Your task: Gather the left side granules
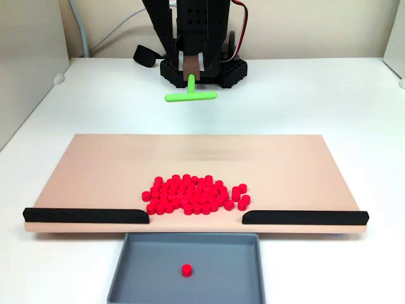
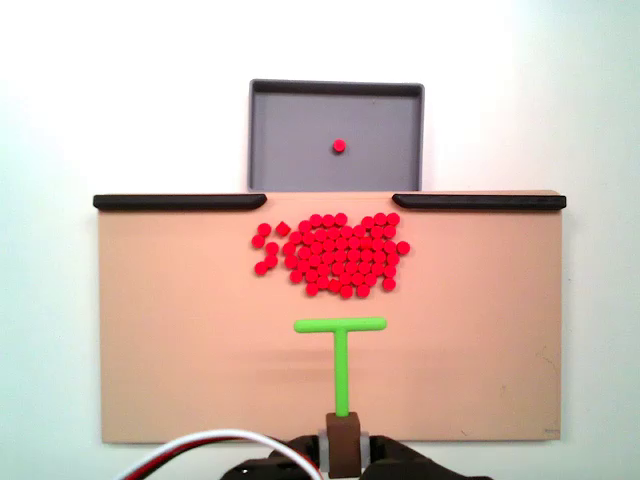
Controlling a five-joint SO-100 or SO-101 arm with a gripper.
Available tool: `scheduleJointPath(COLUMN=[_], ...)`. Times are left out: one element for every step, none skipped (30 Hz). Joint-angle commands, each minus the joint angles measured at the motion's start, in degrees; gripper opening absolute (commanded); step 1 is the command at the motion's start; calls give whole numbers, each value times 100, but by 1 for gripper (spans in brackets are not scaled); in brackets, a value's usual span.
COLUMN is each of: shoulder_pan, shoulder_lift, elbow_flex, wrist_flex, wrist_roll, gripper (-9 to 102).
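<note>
Red granules heaped mid-board, just behind the rail gap — one stray in the grey tray, green T-stick beyond the board

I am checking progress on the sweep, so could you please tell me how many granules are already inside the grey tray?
1. A single red granule lies near the middle of the grey tray; the other granules sit clustered on the board.

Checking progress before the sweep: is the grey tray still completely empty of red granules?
No, one red granule already lies in the grey tray, while the rest sit on the board.
</note>
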Motion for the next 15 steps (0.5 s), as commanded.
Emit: scheduleJointPath(shoulder_pan=[44,35,26,18,9,0,-9,-18,-18,-18,-18,-18,-9,-9,-9], shoulder_lift=[158,149,141,141,132,123,114,114,114,114,114,114,97,62,35], elbow_flex=[-35,-35,-35,-35,-44,-53,-62,-70,-70,-70,-70,-70,-70,-88,-114], wrist_flex=[-35,-35,-35,-35,-35,-35,-35,-35,-35,-35,-35,-35,-35,-35,-35], wrist_roll=[35,35,53,70,97,123,141,158,167,176,176,176,176,202,237], gripper=[0,0,0,0,0,0,0,0,0,0,0,0,0,0,0])
